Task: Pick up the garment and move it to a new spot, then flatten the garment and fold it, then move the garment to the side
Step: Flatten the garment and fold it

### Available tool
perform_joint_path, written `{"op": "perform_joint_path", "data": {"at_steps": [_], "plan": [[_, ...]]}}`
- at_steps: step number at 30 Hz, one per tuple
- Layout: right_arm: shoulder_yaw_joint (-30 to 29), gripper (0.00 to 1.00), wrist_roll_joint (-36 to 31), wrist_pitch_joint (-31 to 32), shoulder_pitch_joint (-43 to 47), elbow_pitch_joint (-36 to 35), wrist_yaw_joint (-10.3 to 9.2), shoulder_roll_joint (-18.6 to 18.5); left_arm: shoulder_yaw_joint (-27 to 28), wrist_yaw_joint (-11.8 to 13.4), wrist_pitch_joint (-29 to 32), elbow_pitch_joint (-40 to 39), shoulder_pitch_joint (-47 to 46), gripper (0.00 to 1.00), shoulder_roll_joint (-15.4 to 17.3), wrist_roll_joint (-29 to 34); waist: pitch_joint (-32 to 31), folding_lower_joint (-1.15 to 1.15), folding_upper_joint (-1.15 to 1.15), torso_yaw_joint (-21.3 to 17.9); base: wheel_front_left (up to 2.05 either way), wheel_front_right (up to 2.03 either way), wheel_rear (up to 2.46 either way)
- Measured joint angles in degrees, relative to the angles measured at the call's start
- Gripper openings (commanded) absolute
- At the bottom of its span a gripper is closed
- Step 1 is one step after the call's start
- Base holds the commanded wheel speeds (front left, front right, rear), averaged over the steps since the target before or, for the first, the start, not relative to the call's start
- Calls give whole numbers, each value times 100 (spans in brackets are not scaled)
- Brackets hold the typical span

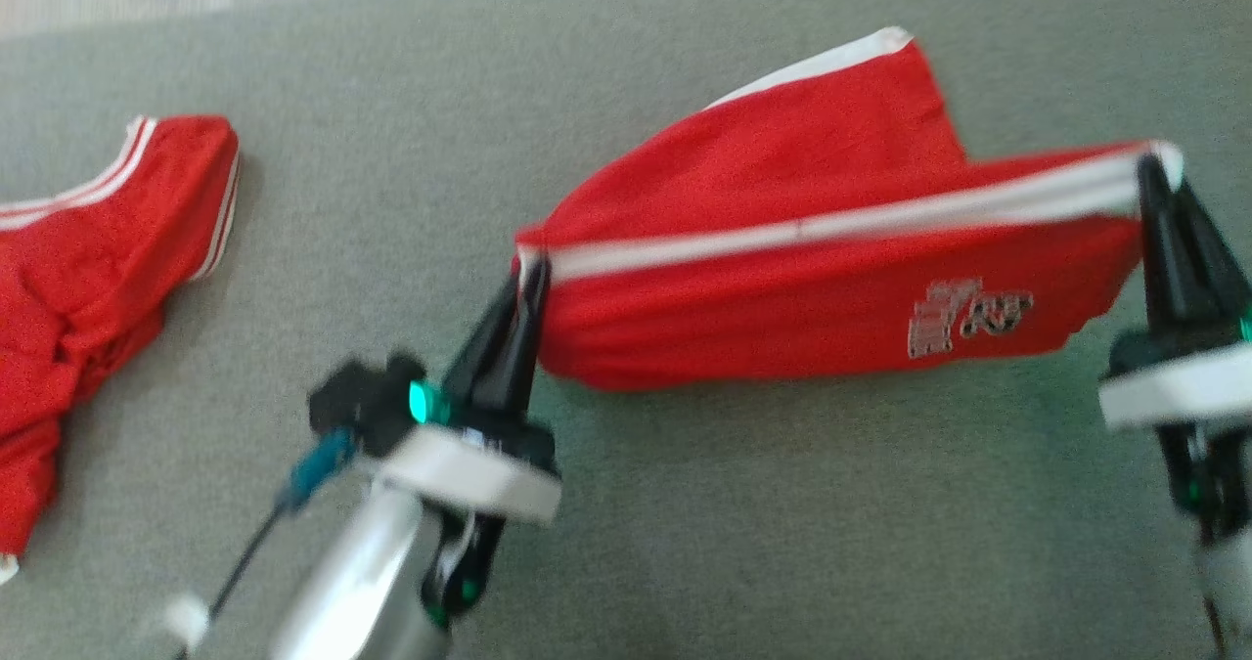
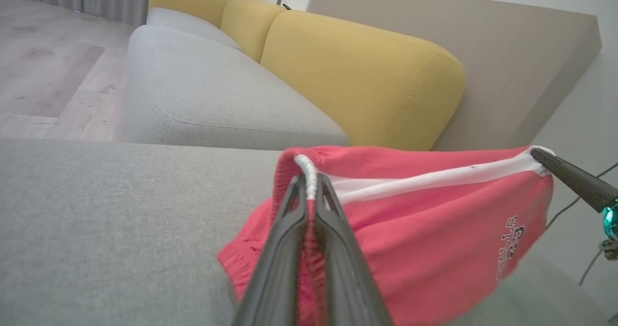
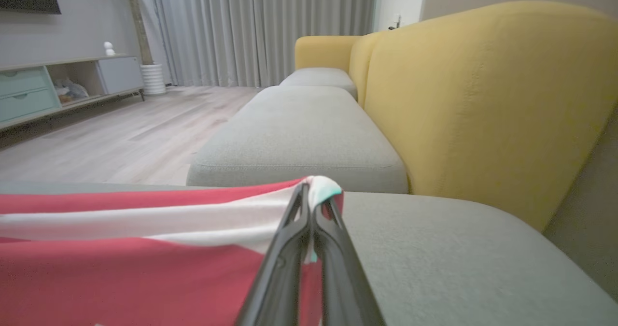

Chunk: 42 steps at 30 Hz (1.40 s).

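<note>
The garment [image 1: 782, 288] is a pair of red shorts with a white side stripe and a grey printed logo. It hangs stretched between my two grippers above the grey cushion. My left gripper [image 1: 529, 267] is shut on one corner of it, seen close in the left wrist view [image 2: 309, 177]. My right gripper [image 1: 1159, 166] is shut on the opposite corner at the white stripe's end, seen in the right wrist view [image 3: 314, 191]. The garment [image 2: 425, 229] sags below the taut stripe, and its far leg lies on the cushion behind.
A second red garment [image 1: 88, 288] with white trim lies crumpled at the left on the grey cushion [image 1: 685, 523]. Yellow sofa backrests [image 2: 357, 75] and more grey seats [image 3: 299, 137] stand beyond. Wooden floor and a low cabinet [image 3: 58, 84] lie further off.
</note>
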Motion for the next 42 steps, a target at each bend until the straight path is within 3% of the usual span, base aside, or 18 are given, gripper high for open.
{"op": "perform_joint_path", "data": {"at_steps": [5,12,15,16,17,18,19,20,21,24,27,33,42], "plan": [[834,0,519,-18,-1560,1412,0,-441,70,121,164,1000,-1173,0,-215,12,442,1,0,185,0,0,0],[1770,0,920,-58,-2954,2757,1,-634,68,414,81,1788,-1939,0,-402,92,768,0,0,332,0,0,0],[2136,0,1043,-130,-3401,3295,0,-647,38,407,-44,2037,-2175,0,-454,27,911,0,0,403,0,0,0],[2258,2,1073,-166,-3527,3454,0,-645,21,405,-88,2121,-2243,8,-459,-2,956,0,0,429,0,0,0],[2373,29,1120,-191,-3641,3598,0,-636,1,404,-132,2202,-2305,34,-461,-10,997,0,0,452,0,0,0],[2512,97,1187,-227,-3748,3732,0,-623,-22,400,-175,2278,-2355,42,-464,-30,1035,0,0,475,0,0,0],[2637,100,1262,-256,-3832,3845,0,-608,-54,398,-210,2368,-2401,48,-469,-67,1064,0,0,494,0,0,0],[2731,100,1330,-287,-3899,3967,0,-583,-87,399,-243,2437,-2423,83,-471,-67,1084,1,0,509,0,0,0],[2818,100,1383,-330,-3953,4085,0,-566,-120,405,-277,2509,-2430,100,-471,-67,1095,1,0,524,0,0,0],[2953,100,1585,-457,-3990,4302,0,-543,-199,425,-332,2619,-2415,100,-471,-107,1060,0,0,540,0,0,0],[3017,100,1807,-513,-3960,4359,0,-543,-218,637,-359,2462,-2339,100,-475,29,963,-1,0,527,0,0,0],[3020,100,2228,-525,-3689,4511,0,-566,281,1228,-385,1040,-1453,100,-471,933,755,-2,0,478,0,0,0],[3176,100,2558,-141,-3474,5478,0,-514,713,1505,-402,-660,-48,100,-448,1876,624,-2,0,764,0,0,0]]}}
